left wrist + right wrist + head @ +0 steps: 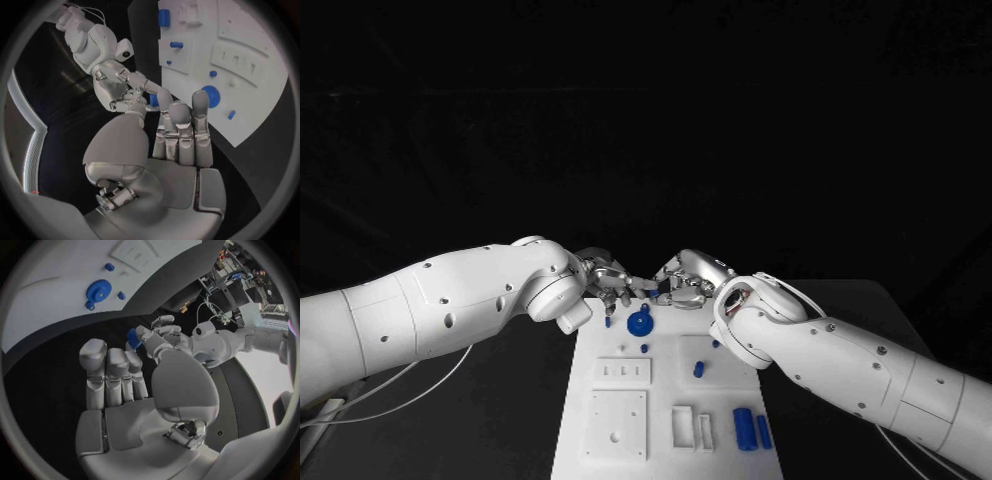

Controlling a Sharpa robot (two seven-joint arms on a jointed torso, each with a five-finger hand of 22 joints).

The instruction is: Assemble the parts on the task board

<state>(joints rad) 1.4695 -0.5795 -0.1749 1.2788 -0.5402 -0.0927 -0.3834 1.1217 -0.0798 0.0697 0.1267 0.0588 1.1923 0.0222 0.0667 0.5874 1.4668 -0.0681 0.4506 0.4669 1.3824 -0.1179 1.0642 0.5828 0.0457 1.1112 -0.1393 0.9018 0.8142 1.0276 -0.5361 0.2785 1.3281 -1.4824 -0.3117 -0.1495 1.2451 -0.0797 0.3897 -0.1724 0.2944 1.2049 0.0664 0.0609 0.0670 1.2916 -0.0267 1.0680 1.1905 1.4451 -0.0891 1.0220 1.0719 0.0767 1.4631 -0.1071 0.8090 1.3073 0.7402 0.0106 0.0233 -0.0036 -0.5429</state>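
Above the board's (589, 440) far edge, the right robot hand holds one blue part (133, 336) and the left reaches to take it, seemingly a handover; next, the left must close on it.

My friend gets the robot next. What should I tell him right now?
Left hand: reaches for a small blue part at the board's far edge, over the black table.
Right hand: holds that part.
Task board: blue gear sits at the far end with small pegs near it; two blue cylinders lie at the near right.
Done: gear on the board.
Left: place the held part, then the loose cylinders.
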